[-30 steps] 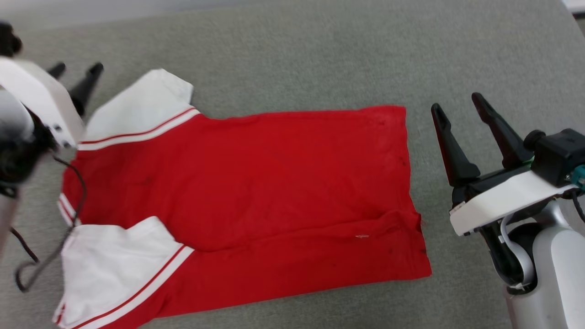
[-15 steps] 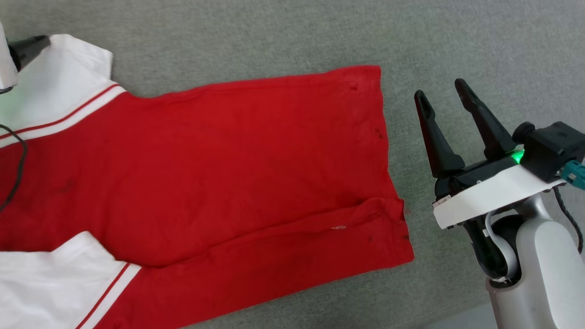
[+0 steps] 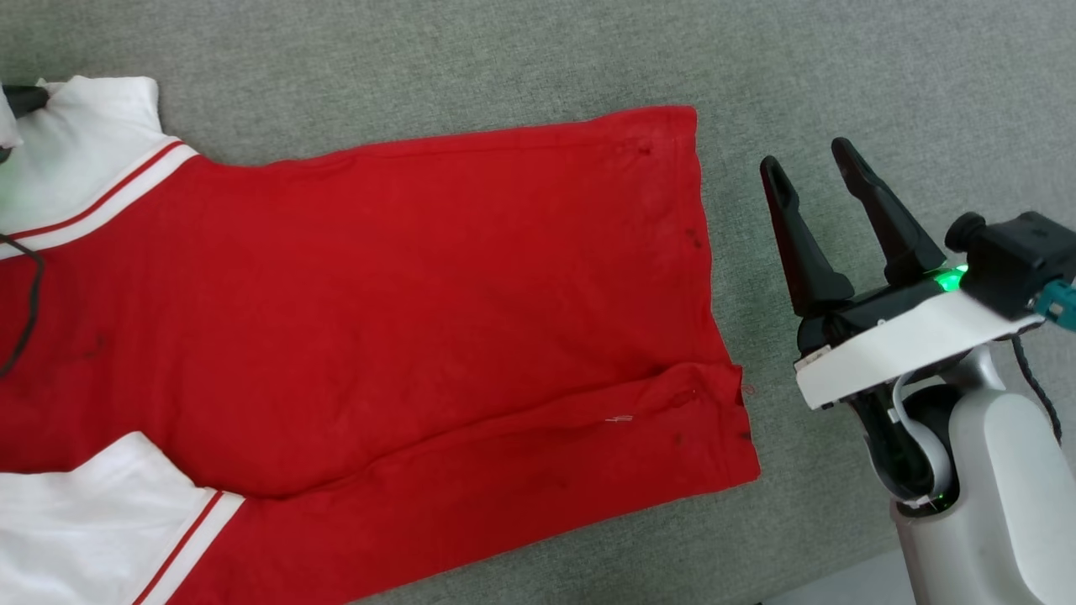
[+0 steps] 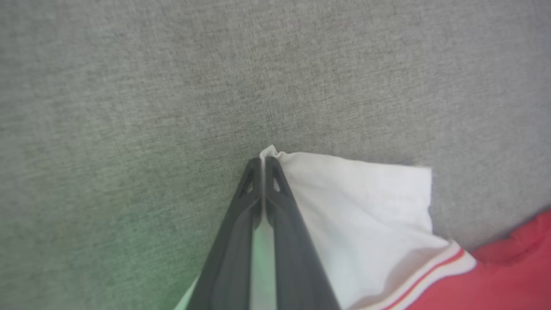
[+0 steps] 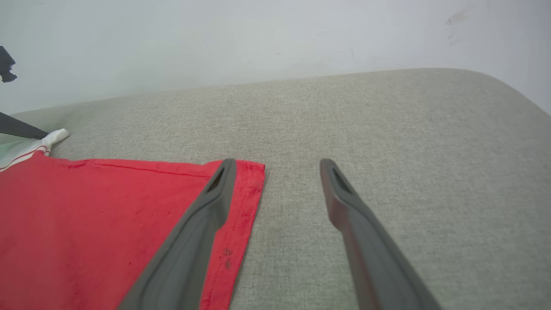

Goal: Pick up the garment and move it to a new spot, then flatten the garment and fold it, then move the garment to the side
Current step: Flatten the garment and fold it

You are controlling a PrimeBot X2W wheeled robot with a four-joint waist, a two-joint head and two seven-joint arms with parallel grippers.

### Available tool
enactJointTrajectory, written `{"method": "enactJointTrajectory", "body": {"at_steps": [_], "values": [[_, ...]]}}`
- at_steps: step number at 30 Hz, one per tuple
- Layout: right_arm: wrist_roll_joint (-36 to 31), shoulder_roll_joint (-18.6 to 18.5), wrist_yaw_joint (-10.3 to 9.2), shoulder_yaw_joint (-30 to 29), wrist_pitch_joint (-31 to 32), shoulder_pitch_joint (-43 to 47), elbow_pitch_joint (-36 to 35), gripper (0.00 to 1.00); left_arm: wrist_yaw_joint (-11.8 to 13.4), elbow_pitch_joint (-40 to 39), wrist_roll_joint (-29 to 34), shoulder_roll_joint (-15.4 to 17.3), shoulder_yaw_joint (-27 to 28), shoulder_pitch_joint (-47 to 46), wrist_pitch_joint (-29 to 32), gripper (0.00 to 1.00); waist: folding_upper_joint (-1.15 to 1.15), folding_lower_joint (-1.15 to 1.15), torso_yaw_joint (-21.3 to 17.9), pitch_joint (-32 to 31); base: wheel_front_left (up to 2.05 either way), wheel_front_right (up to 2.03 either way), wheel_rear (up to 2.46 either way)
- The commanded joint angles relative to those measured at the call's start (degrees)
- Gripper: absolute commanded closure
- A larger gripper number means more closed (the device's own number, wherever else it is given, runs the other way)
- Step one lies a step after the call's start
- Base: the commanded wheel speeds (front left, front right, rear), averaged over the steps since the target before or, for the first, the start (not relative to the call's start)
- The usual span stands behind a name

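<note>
The garment [image 3: 378, 319] lies spread flat on the grey cloth surface, red body with white sleeves and striped trim, plain side up. Its hem points toward my right gripper [image 3: 805, 155], which stands open just beside the hem's far corner without touching it. In the right wrist view the right gripper [image 5: 277, 162] straddles the hem edge of the garment [image 5: 107, 215], jaws wide apart. My left gripper [image 4: 261, 160] is shut on the corner of the far white sleeve [image 4: 357, 202], and a bit of cloth pokes out past its tips. The left gripper [image 3: 25, 99] sits at the head view's left edge.
The grey padded surface [image 3: 504, 59] stretches well beyond the garment on all sides. A pale wall [image 5: 258, 34] rises behind its far edge. The surface's near edge [image 3: 841, 588] shows at the bottom right. A dark cable [image 3: 29, 311] hangs over the shirt's left part.
The head camera has shifted, so the garment sits further left. My left gripper has gone from open beside the far sleeve to shut on its corner. The right gripper has stayed open.
</note>
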Motion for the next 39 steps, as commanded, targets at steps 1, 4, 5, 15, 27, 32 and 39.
{"method": "enactJointTrajectory", "body": {"at_steps": [1, 4, 5, 15, 27, 32, 39], "values": [[1.0, -0.3, -0.02, -0.4, 0.6, -1.0, 0.5, 0.0, -0.2, 2.1, -0.4, -2.9, -2.4, 6.1, 0.0, 1.0, 0.0, 0.0, 0.5, -0.5, 0.0, 0.0, 0.0], [3.8, -0.8, -0.02, -0.7, 3.6, -1.9, 2.1, 0.0, -1.1, 1.8, 0.3, -3.4, -2.4, 5.6, -2.2, 1.0, 0.0, 0.0, 1.3, -1.4, 0.0, 0.0, 0.0], [4.9, -1.2, -0.02, -1.0, 5.4, -2.5, 3.1, 0.0, -1.5, 1.5, 0.7, -3.5, -2.4, 5.0, -3.2, 1.0, 0.0, 0.0, 1.7, -1.8, 0.0, 0.0, 0.0], [12.8, -7.5, -0.02, -0.8, 31.5, -12.6, 12.9, 0.0, -4.3, -0.8, 4.3, -6.1, -3.1, -2.9, -10.2, 1.0, 0.0, 0.0, 7.3, -3.9, 0.0, 0.0, 0.0], [13.2, -8.3, -0.03, 2.4, 46.2, -20.8, 26.0, 0.0, -6.3, -2.9, 5.7, -8.5, -5.0, -5.9, -13.8, 1.0, 0.0, 0.0, 11.8, -1.8, 0.0, 0.0, 0.0], [13.2, -7.9, -0.02, 4.2, 49.7, -21.7, 28.2, 1.0, -6.7, -2.9, 5.3, -8.7, -5.6, -5.2, -14.7, 1.0, 0.0, 0.0, 12.6, -1.9, 0.0, 0.0, 0.0], [12.6, -10.5, -0.02, 3.9, 44.4, -26.2, 23.9, 1.0, -6.0, -2.0, 4.1, -8.7, -4.1, -2.6, -18.3, 1.0, 0.0, 0.0, 13.2, -4.3, 0.0, 0.0, 0.0]]}}
